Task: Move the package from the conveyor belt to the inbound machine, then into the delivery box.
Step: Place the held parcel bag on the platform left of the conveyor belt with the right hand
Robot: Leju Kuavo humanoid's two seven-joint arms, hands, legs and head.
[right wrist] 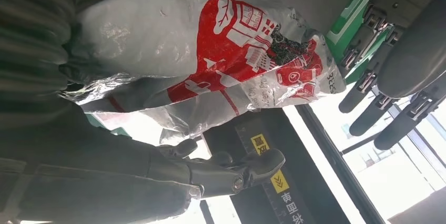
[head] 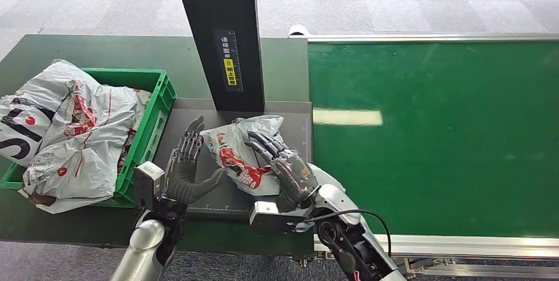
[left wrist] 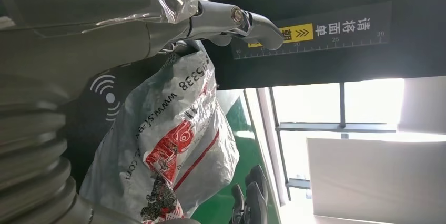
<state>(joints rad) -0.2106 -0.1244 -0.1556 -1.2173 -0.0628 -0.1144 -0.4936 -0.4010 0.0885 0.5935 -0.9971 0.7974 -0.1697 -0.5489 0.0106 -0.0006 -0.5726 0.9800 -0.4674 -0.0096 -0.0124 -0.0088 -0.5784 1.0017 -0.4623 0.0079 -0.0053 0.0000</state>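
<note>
At far left, your green delivery box [head: 155,106] already brims with bagged parcels. The left hand [head: 188,162] stands released, fingers spread just left of the package [head: 240,156], probably ready to receive it. The package sits on the inbound machine [head: 296,116], and the right hand [head: 283,162] grasps its right side, probably to steady it under the scanner column [head: 227,37].

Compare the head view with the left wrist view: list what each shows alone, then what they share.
Head view alone: the green crate heaped with bags at the left, the green conveyor belt at the right, and the left hand open beside the package.
Left wrist view alone: bright windows behind the machine.
Both: the package with red print on the dark platform, the right hand and the black post with its yellow label.
</note>
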